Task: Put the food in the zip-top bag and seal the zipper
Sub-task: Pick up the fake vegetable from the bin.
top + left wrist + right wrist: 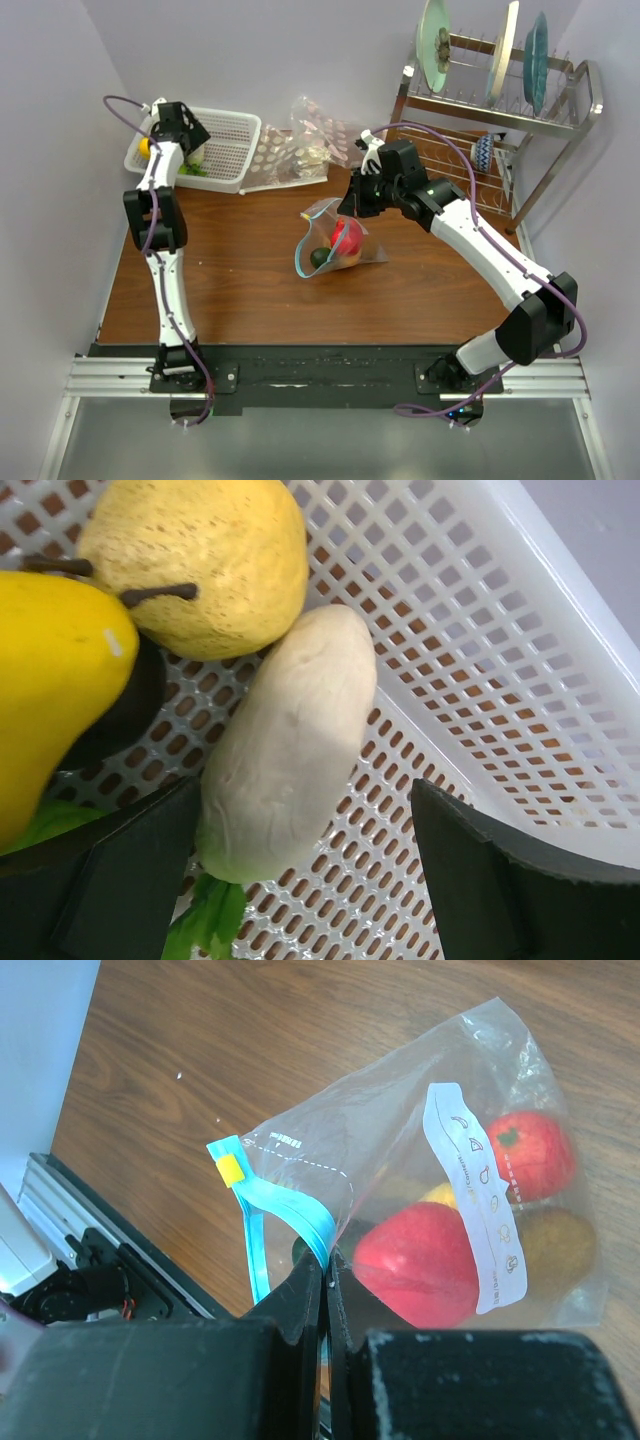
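Note:
The clear zip-top bag (335, 245) lies mid-table with red, yellow and dark green food inside; in the right wrist view the bag (400, 1160) shows a red apple (425, 1265) and a smaller red fruit (530, 1155). My right gripper (328, 1265) is shut on the light-blue zipper strip (290, 1205) and holds the mouth up. My left gripper (305, 880) is open inside the white mesh basket (480, 680), its jaws either side of the leafy end of a white radish (290, 740). A yellow pear (195, 560) and a yellow fruit (50, 680) lie beside it.
Clear dotted bags (300, 150) lie behind the zip-top bag, next to the basket (230, 150). A metal dish rack (500, 100) with plates stands at the back right. Walls close in on both sides of the wooden table (250, 290).

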You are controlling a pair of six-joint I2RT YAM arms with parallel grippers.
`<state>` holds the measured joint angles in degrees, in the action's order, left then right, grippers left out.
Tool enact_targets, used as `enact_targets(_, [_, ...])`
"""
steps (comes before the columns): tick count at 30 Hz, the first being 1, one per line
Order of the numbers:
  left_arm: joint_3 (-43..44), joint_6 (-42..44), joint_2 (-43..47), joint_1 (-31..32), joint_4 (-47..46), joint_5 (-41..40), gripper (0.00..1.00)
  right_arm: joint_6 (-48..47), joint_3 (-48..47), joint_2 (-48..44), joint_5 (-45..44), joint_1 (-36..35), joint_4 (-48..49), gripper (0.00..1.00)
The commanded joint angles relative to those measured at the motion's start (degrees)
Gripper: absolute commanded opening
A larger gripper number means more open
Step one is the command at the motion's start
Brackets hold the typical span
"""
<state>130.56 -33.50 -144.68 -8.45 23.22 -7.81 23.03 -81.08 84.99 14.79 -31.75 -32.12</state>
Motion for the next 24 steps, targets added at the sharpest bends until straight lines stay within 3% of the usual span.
enact_targets(1, [0.05,-1.31,-1.04,0.80,-3.17,3.32,0.88,0.26,-1.10,-0.97,1.74,0.19,2.15,0.00])
enact_targets(9, [0.66,-3.06,-3.41,1.07,-2.92,5.18,0.67,0.09,-1.01,-1.14,0.86,0.28,1.88,0.00])
enact_targets(13, [0.66,-3.33,-3.85,1.15,-3.01,5.70,0.62,0.18,-1.01,-0.97,0.77,0.28,1.89,0.00])
enact_targets(15, [0.48,-3.33,-3.59,1.15,-3.36,6.05,0.51,0.18,-0.92,-0.88,0.77,0.20,2.06,0.00])
enact_targets(18, [-0.04,-2.63,-2.54,1.33,-4.32,7.46,0.42,0.09,-0.75,-0.71,0.77,0.19,2.15,0.00])
enact_targets(24, [-8.91,-1.75,7.03,1.77,-8.37,15.10,0.41,0.00,-1.01,-0.44,0.51,0.28,2.15,0.00])
